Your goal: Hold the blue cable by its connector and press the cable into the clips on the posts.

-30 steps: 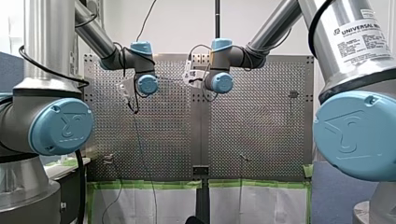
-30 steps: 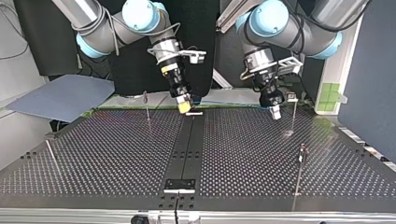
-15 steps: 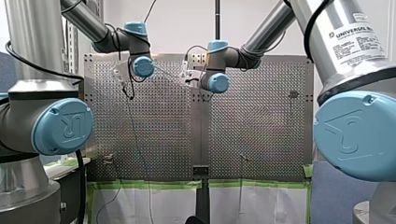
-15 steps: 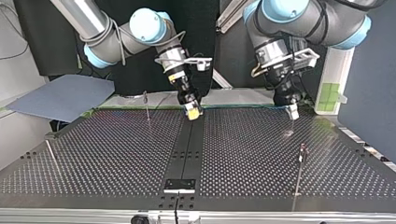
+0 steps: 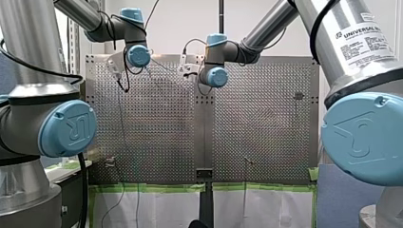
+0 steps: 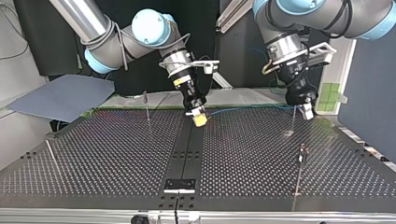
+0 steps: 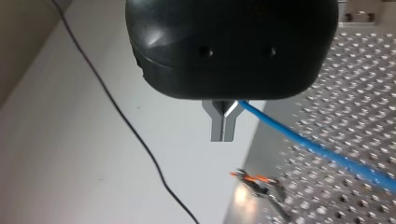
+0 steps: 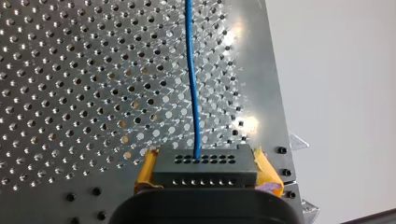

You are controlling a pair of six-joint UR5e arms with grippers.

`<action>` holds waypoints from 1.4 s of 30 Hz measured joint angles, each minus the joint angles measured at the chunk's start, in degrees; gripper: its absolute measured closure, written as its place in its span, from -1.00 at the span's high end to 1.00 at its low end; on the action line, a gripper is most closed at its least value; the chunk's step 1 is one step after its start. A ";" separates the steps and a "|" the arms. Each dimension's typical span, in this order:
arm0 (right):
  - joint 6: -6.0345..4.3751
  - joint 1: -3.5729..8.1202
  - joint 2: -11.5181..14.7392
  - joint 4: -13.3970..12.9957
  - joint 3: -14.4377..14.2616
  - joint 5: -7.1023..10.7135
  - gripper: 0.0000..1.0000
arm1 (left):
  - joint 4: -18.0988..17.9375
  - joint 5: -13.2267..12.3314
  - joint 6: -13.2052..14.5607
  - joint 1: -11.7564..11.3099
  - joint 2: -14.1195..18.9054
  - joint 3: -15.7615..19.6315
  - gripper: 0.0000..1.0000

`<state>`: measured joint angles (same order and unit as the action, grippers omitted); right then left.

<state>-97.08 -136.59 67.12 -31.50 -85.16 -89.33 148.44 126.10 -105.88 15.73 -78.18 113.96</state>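
A thin blue cable stretches just above the table's far edge between my two grippers in the top view. My right gripper, with yellow pads, is shut on the black connector, and the cable runs straight ahead from it over the perforated plate. My left gripper hangs next to a thin post. Its metal fingers are shut on the cable, which leaves sideways. Ahead of them stands a post's clip with an orange part.
More thin posts stand on the perforated table: one at the far edge, one near the top view's left edge, one at the right. A black strip runs down the middle. A thin black wire crosses below my left gripper.
Both arms have shifted toward the top view's right, my left gripper reaching the far right post. The blue cable now shows stretched between the two grippers.
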 joint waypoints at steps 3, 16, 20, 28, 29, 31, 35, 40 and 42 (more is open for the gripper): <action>-0.01 -0.25 0.00 0.38 0.75 0.01 -1.00 | 1.39 -1.06 0.10 -0.86 -1.21 -0.36 -1.00; -0.30 -0.68 -0.01 2.20 4.28 -0.12 -1.00 | 7.96 -6.32 0.51 -6.25 -6.10 -1.66 -1.00; -0.31 -0.71 -0.01 2.65 5.21 -0.13 -1.00 | 8.92 -8.25 1.11 -8.20 -6.20 -1.87 -1.00; -0.32 -0.89 -0.04 2.76 5.71 -0.20 -1.00 | 9.17 -10.93 1.31 -11.81 -6.15 -3.04 -1.00; -0.32 -0.93 -0.05 2.76 5.73 -0.23 -1.00 | 9.17 -11.14 1.32 -12.00 -6.16 -3.22 -1.00; -0.32 -1.07 -0.07 2.75 5.85 -0.27 -1.00 | 9.19 -11.62 1.35 -12.38 -6.15 -3.71 -1.00; -0.32 -1.34 -0.08 2.77 6.38 -0.42 -1.00 | 9.26 -12.57 1.37 -12.94 -6.15 -4.81 -1.00; -0.69 -1.49 -0.09 2.80 7.34 -0.61 -1.00 | 9.44 -13.33 1.41 -13.65 -6.14 -6.35 -1.00; -0.93 -1.52 -0.09 2.78 7.62 -0.64 -1.00 | 9.56 -13.56 1.44 -13.89 -6.16 -6.79 -1.00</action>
<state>-98.01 -138.11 67.03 -28.72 -77.54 -89.97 158.00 112.54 -104.44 1.84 -84.34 107.17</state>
